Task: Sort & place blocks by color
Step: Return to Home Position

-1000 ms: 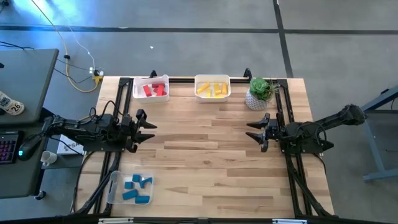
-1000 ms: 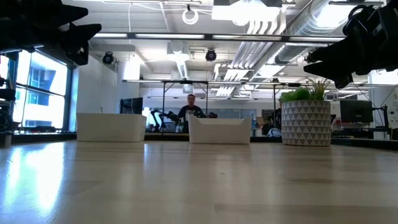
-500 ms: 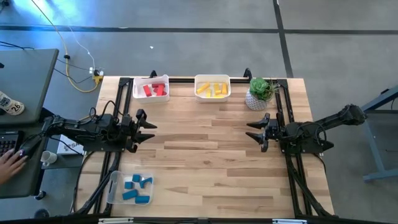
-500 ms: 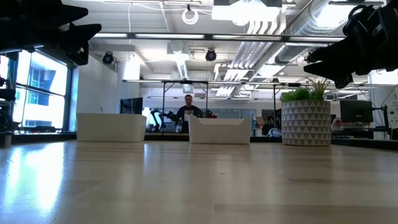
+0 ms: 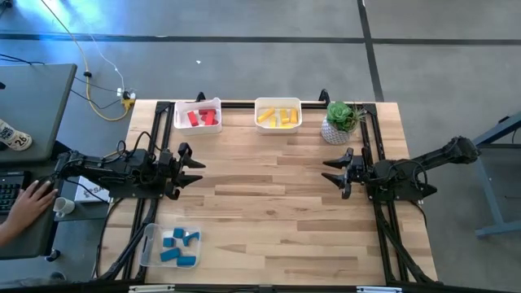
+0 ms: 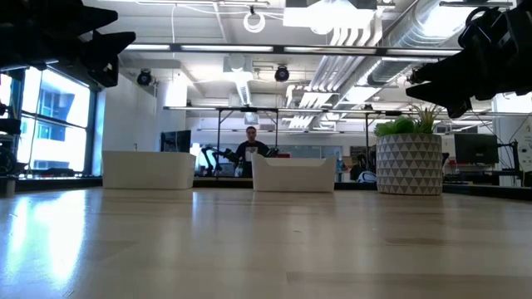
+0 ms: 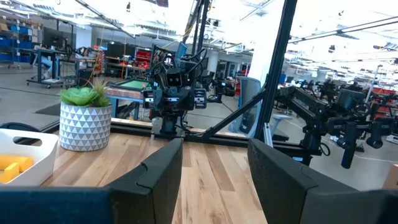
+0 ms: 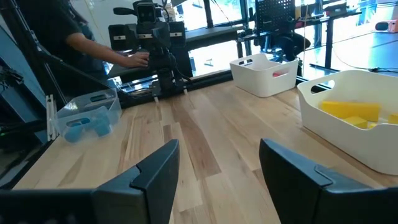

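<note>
**Once done sorting, returned home**

Parked the left gripper (image 5: 194,167) well left of the plant (image 5: 340,120), the right gripper (image 5: 332,171) just in front, fingers of both spread on nothing. Kept red blocks (image 5: 203,118) and yellow blocks (image 5: 277,118) in white bins (image 5: 198,103) left of the plant, blue blocks (image 5: 179,247) in the clear bin (image 5: 148,244) far off. Seemingly needed only stillness next. Since earlier, moved no arm; saw only a person's hand (image 5: 28,203) slide further in.

Blocks (image 5: 276,119) grouped apart by colour
</note>
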